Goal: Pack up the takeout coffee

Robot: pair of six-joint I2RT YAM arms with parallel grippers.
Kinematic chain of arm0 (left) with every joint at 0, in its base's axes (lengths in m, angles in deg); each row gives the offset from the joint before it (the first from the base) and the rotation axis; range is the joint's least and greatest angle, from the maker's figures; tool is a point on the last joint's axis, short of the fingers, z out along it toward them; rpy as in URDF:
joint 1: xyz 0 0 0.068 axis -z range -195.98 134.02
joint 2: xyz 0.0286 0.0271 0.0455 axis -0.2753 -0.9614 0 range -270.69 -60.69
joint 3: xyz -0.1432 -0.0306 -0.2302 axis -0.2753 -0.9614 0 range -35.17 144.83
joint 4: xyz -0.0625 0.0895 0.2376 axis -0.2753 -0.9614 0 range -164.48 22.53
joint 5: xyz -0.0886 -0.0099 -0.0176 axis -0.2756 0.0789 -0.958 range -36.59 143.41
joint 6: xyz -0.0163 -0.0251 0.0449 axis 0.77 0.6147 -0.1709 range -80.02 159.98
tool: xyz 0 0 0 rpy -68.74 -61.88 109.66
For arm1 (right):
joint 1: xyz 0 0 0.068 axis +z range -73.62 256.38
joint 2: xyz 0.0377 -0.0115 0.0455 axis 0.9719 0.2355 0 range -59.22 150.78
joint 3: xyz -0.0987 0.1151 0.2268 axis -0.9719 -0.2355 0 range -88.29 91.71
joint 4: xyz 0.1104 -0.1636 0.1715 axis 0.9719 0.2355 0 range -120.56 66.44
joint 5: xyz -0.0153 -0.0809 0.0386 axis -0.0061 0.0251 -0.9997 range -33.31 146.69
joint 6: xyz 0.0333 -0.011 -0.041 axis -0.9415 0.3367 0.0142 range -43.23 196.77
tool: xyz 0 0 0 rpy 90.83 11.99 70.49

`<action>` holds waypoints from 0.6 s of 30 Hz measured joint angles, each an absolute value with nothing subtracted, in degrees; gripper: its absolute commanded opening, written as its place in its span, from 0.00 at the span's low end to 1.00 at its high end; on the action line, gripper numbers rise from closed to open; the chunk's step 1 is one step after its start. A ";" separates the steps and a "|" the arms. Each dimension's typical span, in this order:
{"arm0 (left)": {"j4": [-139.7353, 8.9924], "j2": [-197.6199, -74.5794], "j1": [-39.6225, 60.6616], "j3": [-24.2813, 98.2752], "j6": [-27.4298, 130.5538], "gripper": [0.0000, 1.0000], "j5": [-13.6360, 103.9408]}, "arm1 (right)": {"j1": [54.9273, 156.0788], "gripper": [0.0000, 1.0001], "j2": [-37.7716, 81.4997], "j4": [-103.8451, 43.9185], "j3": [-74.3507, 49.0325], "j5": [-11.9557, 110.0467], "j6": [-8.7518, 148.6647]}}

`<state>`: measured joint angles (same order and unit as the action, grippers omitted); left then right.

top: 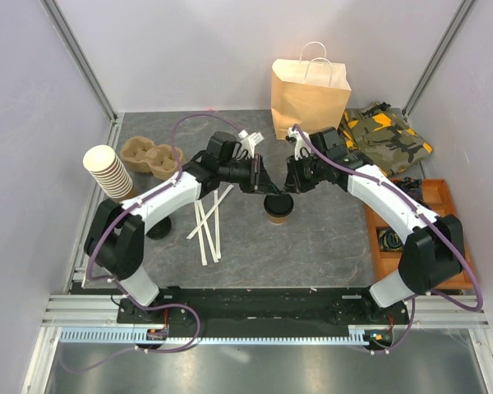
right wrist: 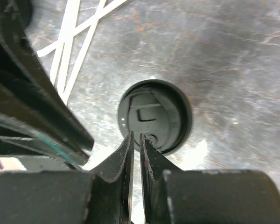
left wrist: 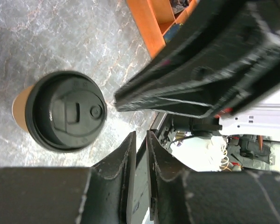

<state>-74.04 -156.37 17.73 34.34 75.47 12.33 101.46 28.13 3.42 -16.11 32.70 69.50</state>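
The takeout coffee [top: 278, 207], a small brown paper cup with a black lid, stands upright on the grey table between both arms. My left gripper [top: 259, 177] hangs just above and to the left of it, jaws shut and empty. My right gripper [top: 291, 178] hangs just above and to the right, also shut and empty. In the left wrist view the cup [left wrist: 65, 111] is left of my shut fingertips [left wrist: 141, 136]. In the right wrist view the lid [right wrist: 155, 116] lies right beyond my shut tips [right wrist: 136, 136]. The brown paper bag [top: 310, 96] stands at the back.
A tall stack of cups [top: 108, 172] and a pulp cup carrier [top: 150, 156] are at the left. White strips [top: 209, 222] lie left of the cup. A camouflage cloth [top: 386, 135] and an orange tray [top: 419, 234] are at the right.
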 measured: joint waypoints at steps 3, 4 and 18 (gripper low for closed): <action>-74.63 -154.80 17.73 32.73 75.36 0.20 12.40 | 101.41 0.15 28.83 2.43 -16.92 30.60 68.54; -74.63 -154.80 17.73 32.22 75.38 0.20 12.38 | 101.41 0.16 29.16 2.13 -17.27 30.05 68.35; -71.01 -164.59 19.33 31.90 76.89 0.19 12.40 | 101.26 0.19 24.83 4.73 -21.97 31.30 68.61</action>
